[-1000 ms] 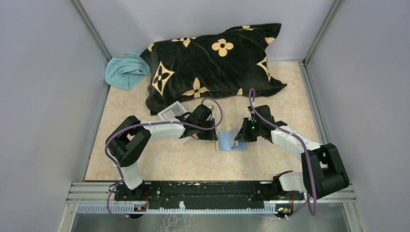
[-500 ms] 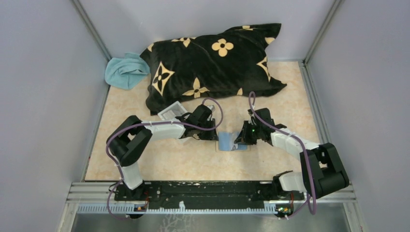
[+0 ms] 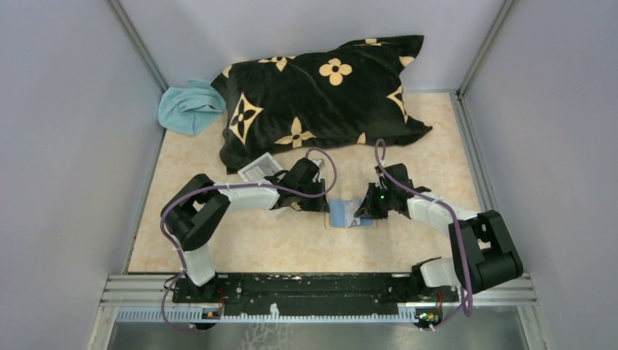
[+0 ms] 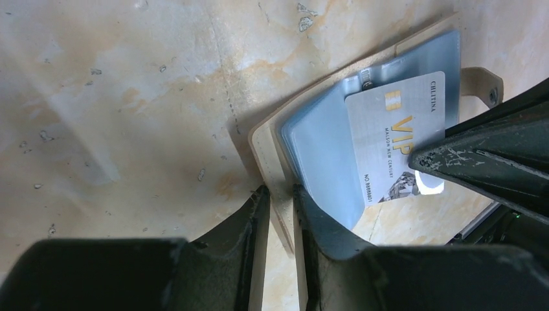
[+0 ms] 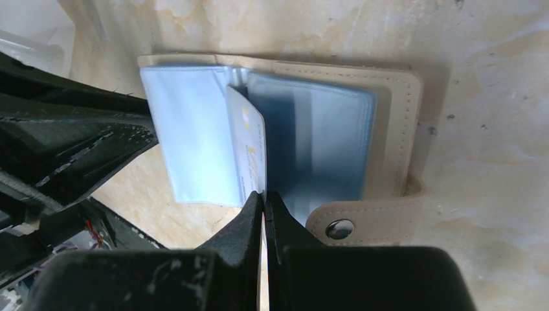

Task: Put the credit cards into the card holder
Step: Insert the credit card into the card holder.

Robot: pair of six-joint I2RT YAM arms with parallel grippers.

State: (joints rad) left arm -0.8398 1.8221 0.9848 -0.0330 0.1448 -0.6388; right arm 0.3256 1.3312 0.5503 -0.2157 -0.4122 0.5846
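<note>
With the left fingers (image 4: 243,233) clamping the card holder (image 4: 261,139), the right fingers (image 5: 241,241), pinching the credit card (image 4: 395,136), should push it squarely into the pocket.

Lower centre, the left gripper (image 4: 280,197) pinches the open card holder (image 4: 264,139) by its tan edge on the desk (image 4: 129,97). At right, the right gripper (image 4: 430,176) clamps a silver VIP card (image 4: 395,133).

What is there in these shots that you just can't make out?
Right wrist view: VIP card nearly edge-on, near end pinched in the right tool; print unreadable.
Left wrist view: that card's right edge sits partly behind that tool.
Top view: left tool and right tool overlap the card holder; pockets too small.
Top view: left arm covers part of the clear tray; contents unclear.
</note>
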